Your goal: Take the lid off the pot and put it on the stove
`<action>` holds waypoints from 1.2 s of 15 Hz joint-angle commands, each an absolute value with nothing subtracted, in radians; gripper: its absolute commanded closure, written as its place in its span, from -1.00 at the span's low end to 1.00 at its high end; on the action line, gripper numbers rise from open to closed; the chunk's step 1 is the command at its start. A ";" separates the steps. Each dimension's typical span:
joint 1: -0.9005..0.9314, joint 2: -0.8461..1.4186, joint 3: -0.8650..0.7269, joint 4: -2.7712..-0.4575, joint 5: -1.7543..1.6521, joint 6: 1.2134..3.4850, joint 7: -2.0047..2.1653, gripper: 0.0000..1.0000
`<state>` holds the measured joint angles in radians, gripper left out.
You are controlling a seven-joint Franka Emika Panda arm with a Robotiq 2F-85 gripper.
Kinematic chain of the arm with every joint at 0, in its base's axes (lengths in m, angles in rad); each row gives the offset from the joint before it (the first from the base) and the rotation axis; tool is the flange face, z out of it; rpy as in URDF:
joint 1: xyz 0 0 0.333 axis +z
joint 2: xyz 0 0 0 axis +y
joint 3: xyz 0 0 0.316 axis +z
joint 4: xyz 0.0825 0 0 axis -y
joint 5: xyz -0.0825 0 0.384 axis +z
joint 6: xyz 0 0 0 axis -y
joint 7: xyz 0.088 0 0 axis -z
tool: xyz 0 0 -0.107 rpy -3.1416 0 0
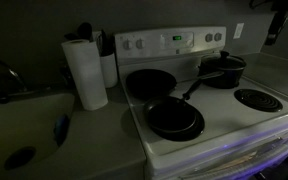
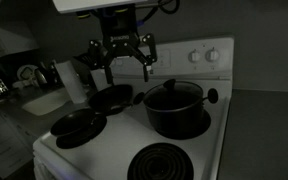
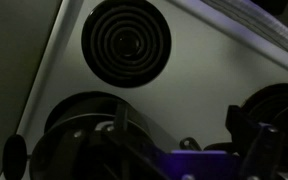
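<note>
Dim kitchen: grey wall [image 1: 39, 22], pale counter [image 1: 99, 135] with a sink [image 1: 24, 122] and paper towel roll [image 1: 85, 72]

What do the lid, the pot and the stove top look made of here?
Lid: seems to be glass with a thin metal rim, judging by faint glints; the dim light leaves it open.
Pot: dark matte metal, possibly coated.
Stove: smooth white enamel-like top, with black metal coil burners.

Glass lid [image 2: 174, 93] on pot [image 2: 174, 119] on stove [image 2: 109, 150]
</note>
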<state>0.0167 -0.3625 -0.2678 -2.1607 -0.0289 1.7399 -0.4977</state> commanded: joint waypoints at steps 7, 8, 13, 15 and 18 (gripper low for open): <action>-0.015 -0.289 -0.285 -2.107 -0.016 1.806 -0.623 -1.00; -0.018 -0.272 -0.292 -2.094 -0.014 1.817 -0.650 -1.00; -0.043 -0.140 -0.310 -1.997 0.011 1.874 -0.760 -1.00; -0.055 -0.087 -0.298 -1.955 0.042 1.886 -0.752 -1.00; -0.070 -0.102 -0.270 -1.974 0.035 1.886 -0.732 -1.00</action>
<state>-0.0253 -0.1018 -0.3122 -1.9746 0.0310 1.8879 -0.7288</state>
